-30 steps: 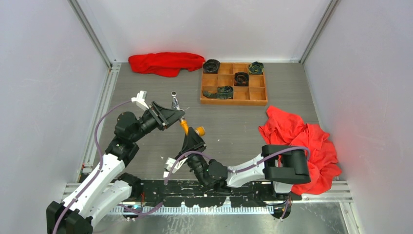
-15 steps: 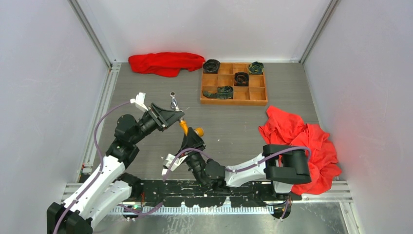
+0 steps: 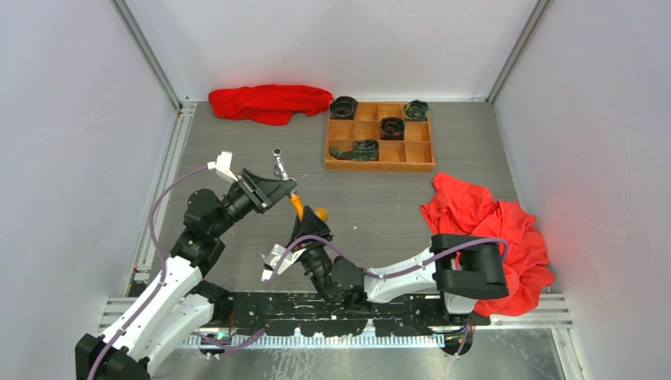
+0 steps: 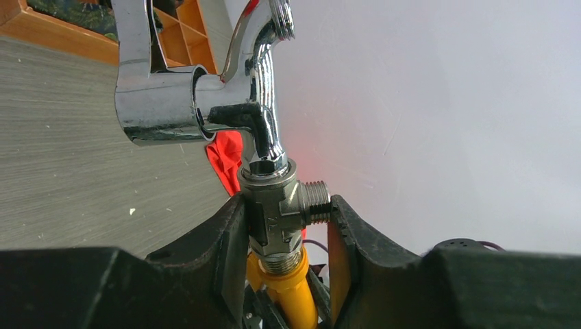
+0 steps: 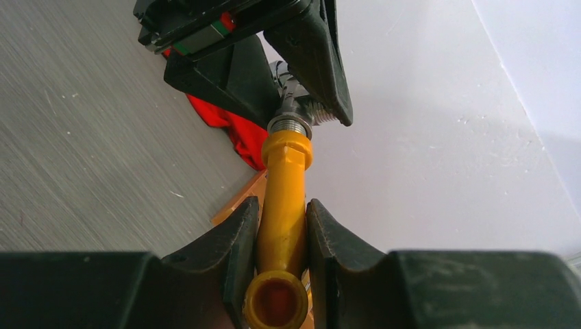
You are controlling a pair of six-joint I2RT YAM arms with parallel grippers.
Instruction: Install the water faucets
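I read the silver faucet (image 4: 264, 137) and the orange-yellow faucet (image 5: 286, 154) meeting end to end, raised above the table (image 3: 380, 206), left of centre. Left gripper (image 4: 286, 209) pinches the silver valve body; right gripper (image 5: 282, 212) pinches the yellow spout.

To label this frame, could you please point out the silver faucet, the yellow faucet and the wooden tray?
silver faucet (image 4: 270, 212): left wrist view, on its valve body.
yellow faucet (image 5: 282, 199): right wrist view, on the middle of its stem.
wooden tray (image 3: 396, 166): top external view, on its near rim.
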